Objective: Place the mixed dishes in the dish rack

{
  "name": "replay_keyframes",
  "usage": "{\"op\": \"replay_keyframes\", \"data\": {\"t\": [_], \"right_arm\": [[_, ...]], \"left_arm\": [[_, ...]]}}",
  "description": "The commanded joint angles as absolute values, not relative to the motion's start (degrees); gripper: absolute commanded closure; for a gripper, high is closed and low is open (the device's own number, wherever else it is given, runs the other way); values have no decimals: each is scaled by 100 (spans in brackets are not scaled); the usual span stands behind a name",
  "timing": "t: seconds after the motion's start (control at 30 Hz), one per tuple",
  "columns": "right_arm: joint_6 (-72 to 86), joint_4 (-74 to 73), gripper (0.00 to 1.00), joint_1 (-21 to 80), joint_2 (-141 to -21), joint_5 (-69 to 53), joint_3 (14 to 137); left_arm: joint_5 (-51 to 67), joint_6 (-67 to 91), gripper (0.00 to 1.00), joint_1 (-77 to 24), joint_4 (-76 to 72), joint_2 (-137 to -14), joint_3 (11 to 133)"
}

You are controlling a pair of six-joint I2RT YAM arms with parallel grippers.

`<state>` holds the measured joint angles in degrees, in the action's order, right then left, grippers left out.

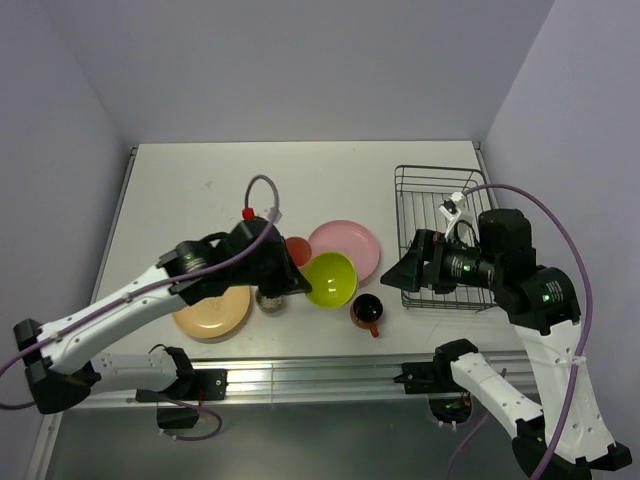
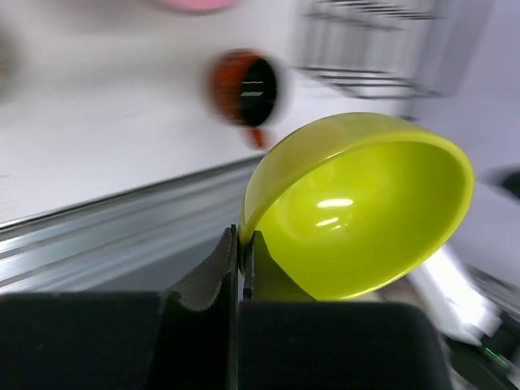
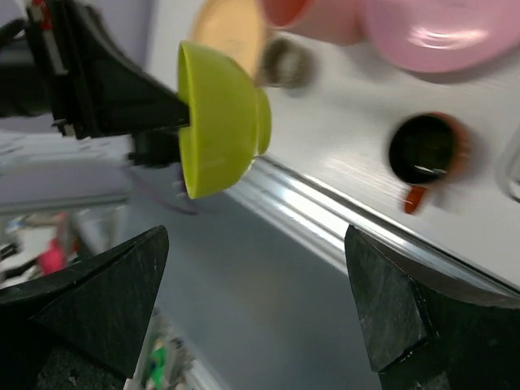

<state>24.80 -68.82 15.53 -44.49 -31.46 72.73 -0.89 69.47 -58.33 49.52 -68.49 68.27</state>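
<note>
My left gripper (image 1: 292, 276) is shut on the rim of the lime-green bowl (image 1: 330, 280) and holds it tilted above the table; the pinch shows in the left wrist view (image 2: 241, 240), with the bowl (image 2: 366, 211) open toward the camera. My right gripper (image 1: 402, 272) is open and empty, just right of the bowl and in front of the black wire dish rack (image 1: 440, 232). In the right wrist view the bowl (image 3: 219, 122) hangs ahead of the open gripper (image 3: 256, 236). The dark red-brown mug (image 1: 367, 312) stands near the front edge.
The pink plate (image 1: 345, 245) lies behind the bowl. The salmon tumbler (image 1: 297, 248) is partly hidden by my left arm. The grey-beige cup (image 1: 270, 300) and pale orange plate (image 1: 212, 312) sit under the left wrist. A metal rail (image 1: 320, 378) runs along the table's front.
</note>
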Motion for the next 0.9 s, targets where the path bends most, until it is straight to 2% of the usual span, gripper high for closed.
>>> {"op": "replay_keyframes", "data": {"t": [0.0,0.13,0.3,0.6,0.87], "right_arm": [[3030,-5734,4,1626,-4456,-4978,7462],[3322,-5230,4,1635,-4447,-5474,7383],[3813,-4467,3,1661,-4333,-5783,7348],[3331,-5097,2,1670,-4430,-5142,7269],[3480,-4738,2,1670,-4333,-5115,6873]], "left_arm": [[692,7057,100,-5713,4106,-6495,7181],[1028,7408,100,-5713,3402,-6539,7207],[1072,7497,100,-5713,3296,-6644,7339],[1081,7435,100,-5713,3314,-6724,7567],[1169,7506,100,-5713,3208,-6671,7629]]}}
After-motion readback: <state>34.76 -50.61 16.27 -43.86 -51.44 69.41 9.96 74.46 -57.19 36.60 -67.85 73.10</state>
